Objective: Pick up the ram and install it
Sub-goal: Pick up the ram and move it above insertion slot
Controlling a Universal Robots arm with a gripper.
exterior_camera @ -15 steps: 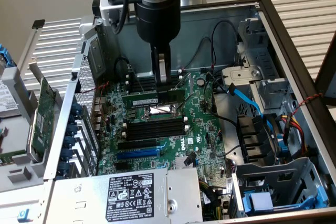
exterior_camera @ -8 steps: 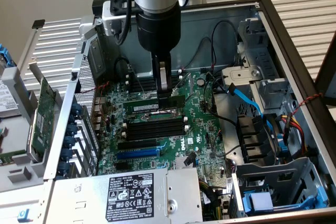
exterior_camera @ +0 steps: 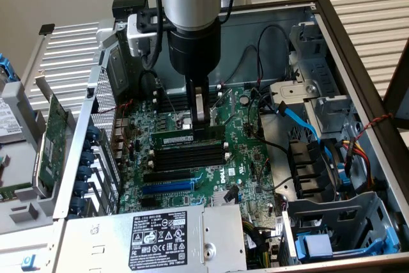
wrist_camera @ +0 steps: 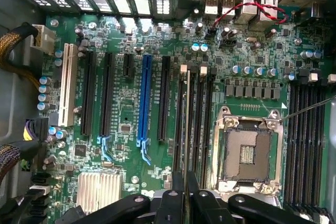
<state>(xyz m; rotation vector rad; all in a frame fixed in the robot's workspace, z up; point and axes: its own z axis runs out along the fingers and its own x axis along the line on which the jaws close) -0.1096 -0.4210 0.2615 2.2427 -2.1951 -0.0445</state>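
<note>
The ram is a long thin green stick with a white label. It stands on edge along the top of the black memory slots in the middle of the motherboard. My gripper comes straight down from above and is shut on the stick's upper edge, right of its middle. In the wrist view the ram shows edge-on as a thin line running out from between the fingertips, lined up with the slots beside the empty CPU socket. Whether it is seated in a slot I cannot tell.
The open computer case lies on its side. A second bank of black slots lies beyond the socket. A green expansion card stands outside the case at the exterior view's left. The power supply, a blue cable and drive cages ring the board.
</note>
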